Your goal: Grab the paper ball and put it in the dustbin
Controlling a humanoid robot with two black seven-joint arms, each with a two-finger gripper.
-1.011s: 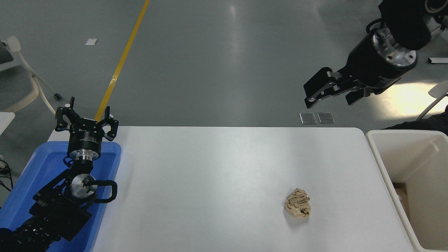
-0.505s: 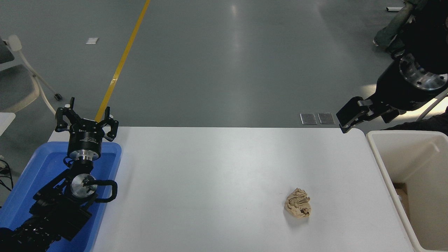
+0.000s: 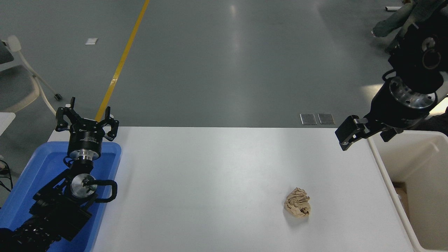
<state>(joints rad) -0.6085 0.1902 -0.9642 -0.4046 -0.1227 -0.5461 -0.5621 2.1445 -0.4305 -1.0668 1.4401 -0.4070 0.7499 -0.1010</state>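
The tan paper ball (image 3: 297, 207) lies on the white table (image 3: 217, 182), toward its front right. The cream dustbin (image 3: 387, 182) stands off the table's right edge, deep and open at the top. My right gripper (image 3: 366, 137) hangs open and holds nothing, above the table's far right corner and the dustbin's far left rim, well beyond the ball. My left gripper (image 3: 86, 119) is parked open over the far end of the blue tray at the lower left.
A shallow blue tray (image 3: 38, 168) sits at the table's left end under my left arm. Something brown (image 3: 402, 196) lies inside the dustbin. A chair (image 3: 21, 84) stands at the far left, and part of a person (image 3: 395, 19) shows at the top right.
My right gripper has swung to the right and come down, from high over the floor to the table's far right corner by the dustbin. The ball and left arm have not moved.
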